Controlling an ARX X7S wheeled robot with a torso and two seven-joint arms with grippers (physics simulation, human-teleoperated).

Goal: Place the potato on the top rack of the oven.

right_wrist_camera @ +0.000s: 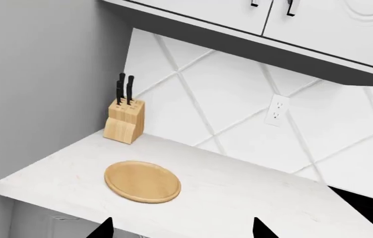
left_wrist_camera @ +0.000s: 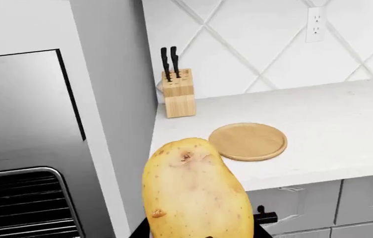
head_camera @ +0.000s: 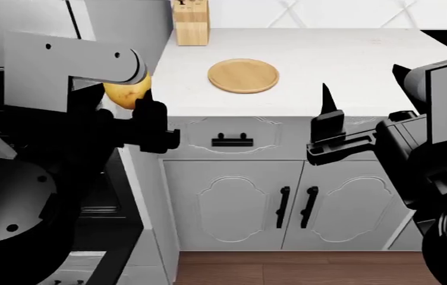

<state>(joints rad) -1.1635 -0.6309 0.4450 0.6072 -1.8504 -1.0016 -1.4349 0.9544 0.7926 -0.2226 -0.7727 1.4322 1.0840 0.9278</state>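
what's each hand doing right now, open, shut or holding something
Left hand: closed on the potato, lifted off the counter beside the oven.
Right hand: open, holding nothing.

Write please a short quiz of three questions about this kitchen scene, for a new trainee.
1. True or false: the potato lies on the round board.
2. Which gripper holds the potato: (a) left (b) right?
3. What stands on the counter behind the board, near the oven?

Key:
1. False; it is held off the counter.
2. (a); the right gripper is open and holds nothing.
3. A knife block.
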